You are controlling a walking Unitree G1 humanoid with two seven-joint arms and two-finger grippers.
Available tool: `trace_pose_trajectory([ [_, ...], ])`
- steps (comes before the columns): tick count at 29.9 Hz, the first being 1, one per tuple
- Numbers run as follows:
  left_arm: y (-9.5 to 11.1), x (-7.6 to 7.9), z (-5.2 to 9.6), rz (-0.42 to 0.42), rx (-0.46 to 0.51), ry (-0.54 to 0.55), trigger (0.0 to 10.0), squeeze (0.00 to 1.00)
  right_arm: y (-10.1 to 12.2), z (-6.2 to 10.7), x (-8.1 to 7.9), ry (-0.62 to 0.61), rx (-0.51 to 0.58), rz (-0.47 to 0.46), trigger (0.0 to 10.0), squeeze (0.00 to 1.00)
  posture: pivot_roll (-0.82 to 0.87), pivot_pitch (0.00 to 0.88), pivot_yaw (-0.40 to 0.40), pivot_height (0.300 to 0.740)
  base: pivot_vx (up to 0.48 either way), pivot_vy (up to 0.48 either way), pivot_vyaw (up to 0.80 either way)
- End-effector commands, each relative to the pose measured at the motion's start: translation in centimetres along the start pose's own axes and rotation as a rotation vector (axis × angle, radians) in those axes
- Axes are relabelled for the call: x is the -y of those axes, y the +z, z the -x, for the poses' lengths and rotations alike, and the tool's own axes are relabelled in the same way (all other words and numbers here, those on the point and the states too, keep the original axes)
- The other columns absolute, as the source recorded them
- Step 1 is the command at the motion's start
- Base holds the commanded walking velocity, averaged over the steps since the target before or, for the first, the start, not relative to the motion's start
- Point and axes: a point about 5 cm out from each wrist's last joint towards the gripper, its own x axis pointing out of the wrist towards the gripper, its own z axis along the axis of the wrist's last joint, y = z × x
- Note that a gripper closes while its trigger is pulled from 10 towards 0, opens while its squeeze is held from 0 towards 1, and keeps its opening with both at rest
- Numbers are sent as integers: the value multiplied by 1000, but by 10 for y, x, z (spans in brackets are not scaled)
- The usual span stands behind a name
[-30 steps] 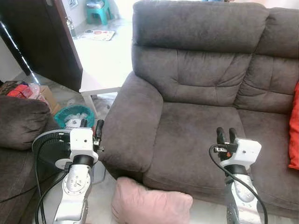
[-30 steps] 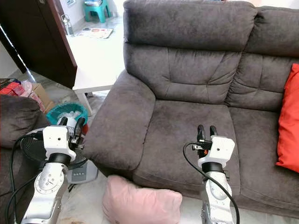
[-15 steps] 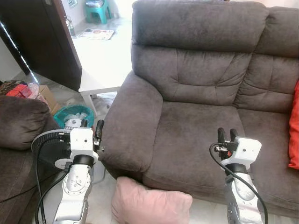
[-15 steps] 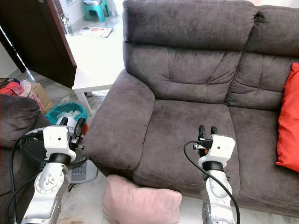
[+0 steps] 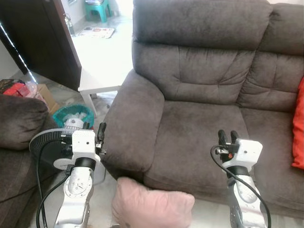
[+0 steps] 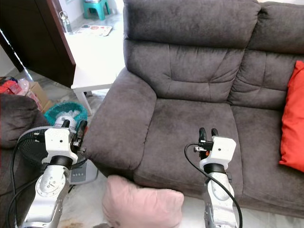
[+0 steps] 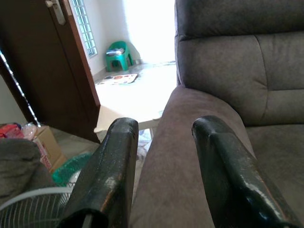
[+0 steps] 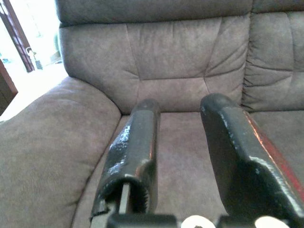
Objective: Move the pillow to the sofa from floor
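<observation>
Nearest the robot: pink pillow (image 5: 152,206) lies on the floor, pressed up against the sofa (image 5: 199,123) base below the armrest/seat front, long axis running left-right, parallel to the sofa front edge. Not yet picked up. Both arms raised fwd above it. Left gripper (image 5: 93,129) sits just beside the sofa armrest, fingers parted w/ a clear gap, holding nothing; wrist cam looks along the armrest (image 7: 190,142). Right gripper (image 5: 227,137) hovers over the seat cushion, fingers apart, also empty; wrist cam faces the backrest (image 8: 156,57). Key relation: pillow is below and behind both grippers, i.e. toward the robot and lower, btwn the two arms but offset to the left side. Left gripper appears nearer the pillow's left end; right gripper is further off, beyond its right end. Judgement: next move prob. needs both arms lowered and drawn back, one per end. Farther out: red cushion (image 6: 290,118) at sofa's right, fan (image 5: 45,145) and teal basket (image 5: 71,116) left of the armrest, white table (image 5: 102,78), dark door (image 5: 45,38).
</observation>
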Motion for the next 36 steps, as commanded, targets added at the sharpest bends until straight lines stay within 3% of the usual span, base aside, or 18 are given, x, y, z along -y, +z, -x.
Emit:
trace_pose_trajectory([
  [1, 1, 0, -1, 3, -3, 0, 10000, 0, 4, -1, -1, 12, 15, 5, 10000, 0, 100, 77, -7, 671, 0, 0, 0],
  [15, 1, 1, -2, 4, -9, 3, 10000, 0, 2, -2, -6, 37, -15, 5, 10000, 0, 101, 79, -10, 671, 0, 0, 0],
  [25, 1, 2, -2, 6, -12, 1, 10000, 0, 0, -2, -8, 54, -24, 12, 10000, 0, 100, 79, -13, 611, 0, 0, 0],
  [36, 1, 3, -3, 8, -16, 3, 10000, 0, 0, 0, -9, 71, -18, 17, 10000, 0, 97, 78, -13, 611, 0, 0, 0],
])
